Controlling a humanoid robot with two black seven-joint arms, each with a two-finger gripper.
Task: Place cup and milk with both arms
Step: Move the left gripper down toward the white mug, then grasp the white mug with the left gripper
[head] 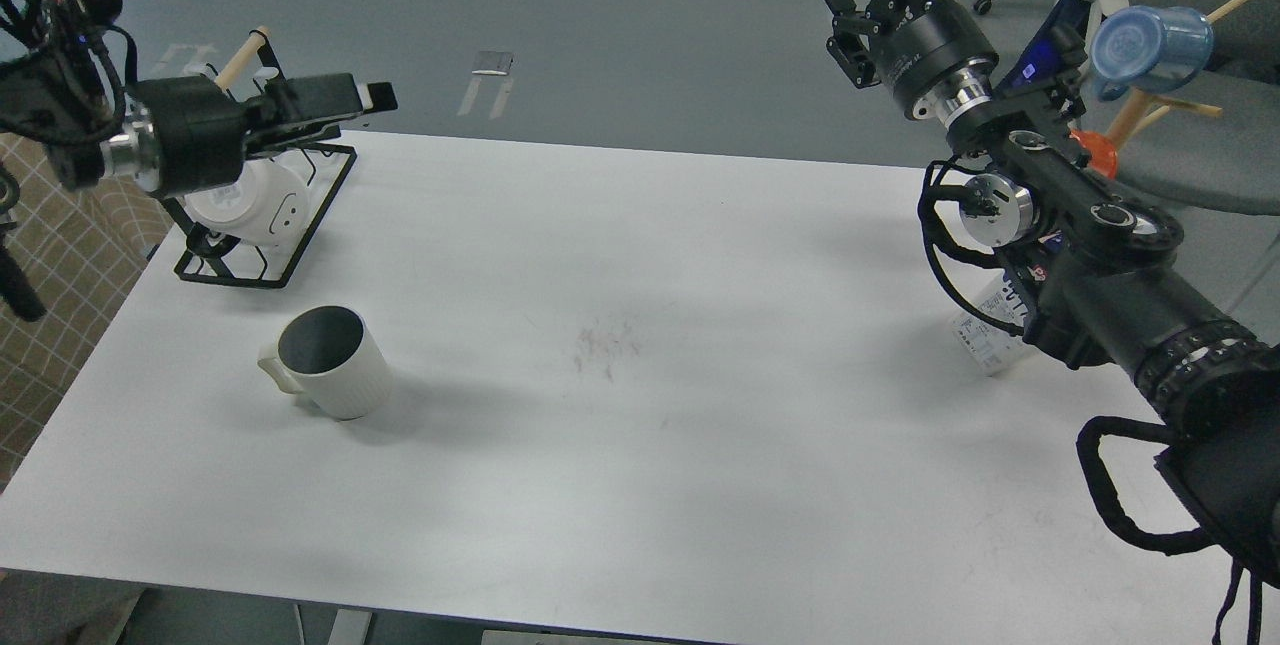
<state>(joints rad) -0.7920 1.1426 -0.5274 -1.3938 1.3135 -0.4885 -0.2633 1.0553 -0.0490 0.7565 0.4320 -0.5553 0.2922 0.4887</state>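
A single head view looks forward and steeply down from above the near long edge of the white tabletop (640, 405), taking in almost its whole surface from a middling distance. Beyond the tabletop's far edge lies grey floor. The left arm enters at the tabletop's far left corner, the right arm from its near right corner. There is no second view to overlap with.

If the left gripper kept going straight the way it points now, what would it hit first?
The left gripper points right, roughly level, above the table's far left corner. Nothing shows ahead of it along that line; the way looks free, though depth is hard to judge. The cup sits well below, nearer the camera.
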